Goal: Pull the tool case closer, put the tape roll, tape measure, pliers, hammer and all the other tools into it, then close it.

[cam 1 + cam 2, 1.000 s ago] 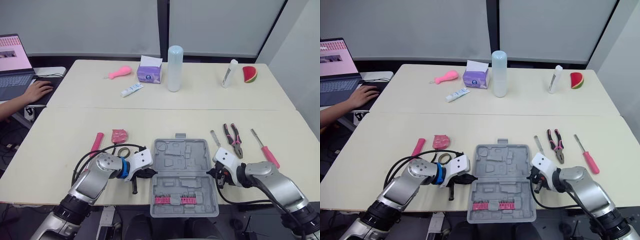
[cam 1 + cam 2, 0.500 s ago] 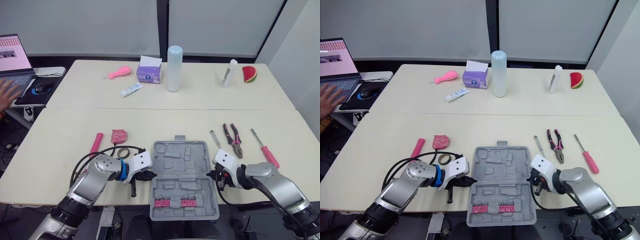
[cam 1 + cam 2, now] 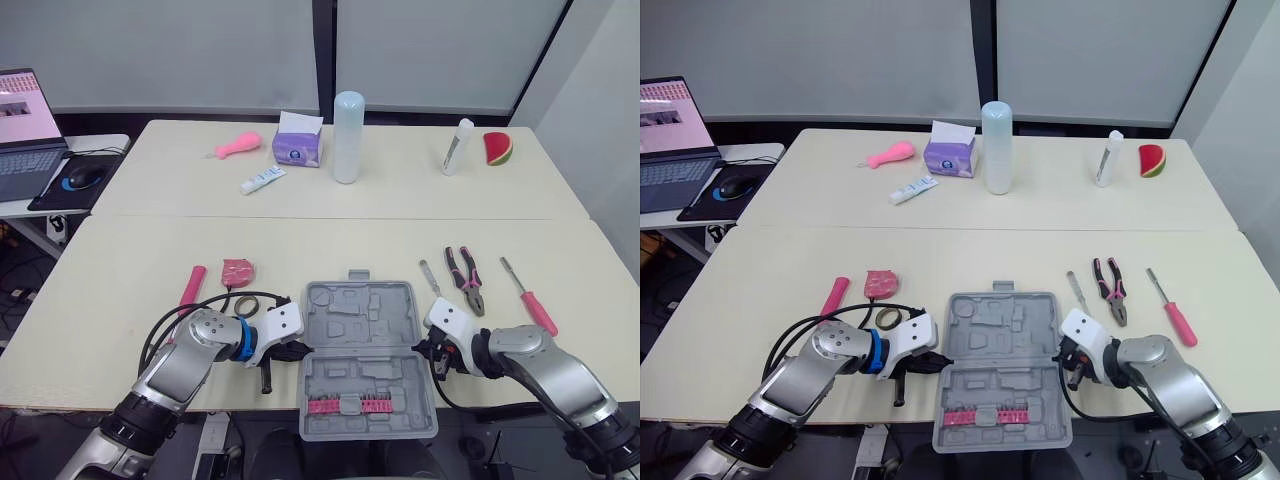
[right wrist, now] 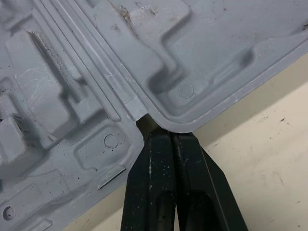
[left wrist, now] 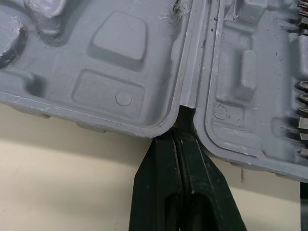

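The grey tool case (image 3: pixel 367 355) lies open and flat at the near edge of the near desk (image 3: pixel 120 300), in the middle. Its handle is on the far side, and a row of pink bits (image 3: pixel 348 403) sits in the near half. The left gripper (image 5: pixel 185 137) is at the case's left side. Its black fingers (image 5: pixel 161 173) are pressed together with nothing between them, tips pushed into the notch where the two halves hinge. The right gripper (image 4: pixel 163 137) mirrors it on the right side, fingers (image 4: pixel 190 173) together and tips in the hinge notch there.

Left of the case and clear of it lie a tape roll (image 3: pixel 246 301), a pink thing that may be the tape measure (image 3: pixel 238 270), and a pink-handled tool (image 3: pixel 192 285). The black rod (image 3: pixel 266 376) just beside the left gripper's fingers is part of the gripper, not a tool. Right of the case lie a slim metal tool (image 3: pixel 430 277), the pliers (image 3: pixel 466 280) with pink-and-black handles, and a pink-handled screwdriver (image 3: pixel 530 302), side by side without touching.

On the far desk (image 3: pixel 400 195) stand a tissue box (image 3: pixel 299 146) and a tall pale bottle (image 3: pixel 348 136), with a watermelon-slice toy (image 3: pixel 499 147) far right. A laptop (image 3: pixel 25 130) sits far left.
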{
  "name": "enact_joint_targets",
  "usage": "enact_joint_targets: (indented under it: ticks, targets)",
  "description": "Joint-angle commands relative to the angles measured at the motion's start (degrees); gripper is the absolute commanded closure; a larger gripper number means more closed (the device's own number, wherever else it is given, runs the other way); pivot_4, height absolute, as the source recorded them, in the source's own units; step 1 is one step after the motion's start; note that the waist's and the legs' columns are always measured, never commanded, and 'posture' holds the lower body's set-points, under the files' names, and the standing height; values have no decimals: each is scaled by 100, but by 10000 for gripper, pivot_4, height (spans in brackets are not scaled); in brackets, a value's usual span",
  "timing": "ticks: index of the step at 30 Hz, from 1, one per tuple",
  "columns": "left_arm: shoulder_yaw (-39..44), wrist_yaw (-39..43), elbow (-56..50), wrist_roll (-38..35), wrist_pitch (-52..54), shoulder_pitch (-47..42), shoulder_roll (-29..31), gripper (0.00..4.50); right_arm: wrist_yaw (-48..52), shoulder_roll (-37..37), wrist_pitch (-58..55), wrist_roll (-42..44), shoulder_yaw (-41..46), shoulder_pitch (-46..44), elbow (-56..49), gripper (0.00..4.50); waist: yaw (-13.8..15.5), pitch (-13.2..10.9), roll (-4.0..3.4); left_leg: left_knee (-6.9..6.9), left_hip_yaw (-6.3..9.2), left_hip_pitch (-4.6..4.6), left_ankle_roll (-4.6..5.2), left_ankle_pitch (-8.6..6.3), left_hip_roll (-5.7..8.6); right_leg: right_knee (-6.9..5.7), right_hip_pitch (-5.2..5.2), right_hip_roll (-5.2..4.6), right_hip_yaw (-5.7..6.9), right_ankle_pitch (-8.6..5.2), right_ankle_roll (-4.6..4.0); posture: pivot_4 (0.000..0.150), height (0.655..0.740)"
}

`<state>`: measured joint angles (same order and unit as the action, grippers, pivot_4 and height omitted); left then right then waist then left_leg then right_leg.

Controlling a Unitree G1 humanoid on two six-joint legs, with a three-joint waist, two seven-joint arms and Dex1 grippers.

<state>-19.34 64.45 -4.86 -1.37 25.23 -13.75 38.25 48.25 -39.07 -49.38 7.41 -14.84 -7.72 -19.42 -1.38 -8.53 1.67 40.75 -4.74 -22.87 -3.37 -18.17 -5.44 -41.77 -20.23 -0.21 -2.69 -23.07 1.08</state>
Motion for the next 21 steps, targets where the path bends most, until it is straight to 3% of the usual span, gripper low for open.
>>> enact_joint_targets:
  ticks: [1,8,13,21]
  targets:
    - [69,30,100,25,-173,-19,210,45000,-3,-203,-24,180,337,147,-198,44775,1,0,0,0,0,0,0,0,0,0,0,0,-1,0,0,1500,7075]
    - [660,80,219,-402,-694,101,534,45000,-116,-591,9,422,1161,650,-717,44775,-6,-4,-3,-3,0,-1,0,0,-3,2,-1,0,-1,0,0,1500,7075]
    - [2281,-10,273,-1421,-1010,504,652,45000,-76,-766,1130,500,2595,1556,-1150,44775,6,-9,-5,-4,0,-6,-1,-1,-3,9,-1,-4,3,0,0,1500,7075]
    - [4591,-1371,1676,-1836,-1016,1098,607,45000,-487,-103,2536,587,4714,2699,-1001,44775,-29,-9,-6,-12,0,3,-1,-2,-2,13,5,-3,1,0,1,1500,7075]
